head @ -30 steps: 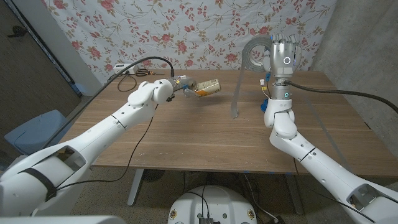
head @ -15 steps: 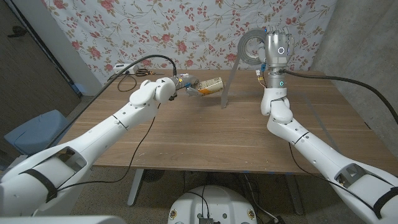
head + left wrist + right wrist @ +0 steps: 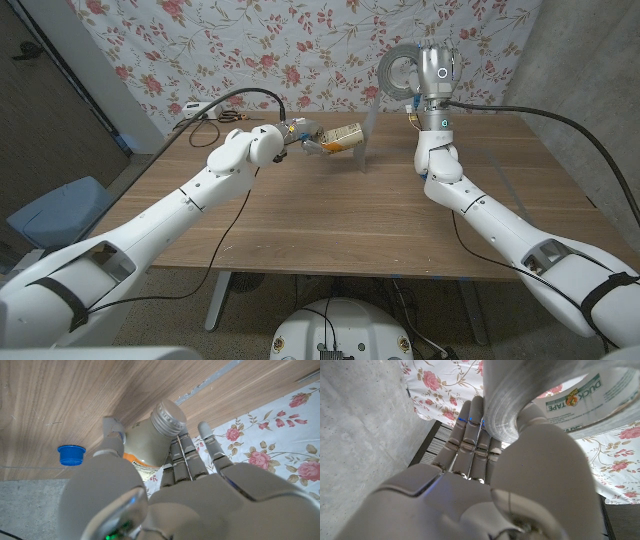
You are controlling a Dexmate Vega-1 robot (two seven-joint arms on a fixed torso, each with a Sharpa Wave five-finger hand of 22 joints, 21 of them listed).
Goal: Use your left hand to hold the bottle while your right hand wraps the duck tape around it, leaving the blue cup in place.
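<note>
Staying up high, the right robot hand [image 3: 432, 68] is gripping the stiff tape roll [image 3: 396, 72] — its strip [image 3: 364, 135] is sticky and floppy — while the left robot hand [image 3: 300, 137] is clasping the light, slippery bottle [image 3: 338, 137] mid-body.

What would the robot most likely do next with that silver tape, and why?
Probably carry the roll of duck tape around the bottle to lay down more wrap. The right hand holds the roll up high, a strip of tape stretches from it down to the bottle, and the left hand holds the bottle above the table.
</note>
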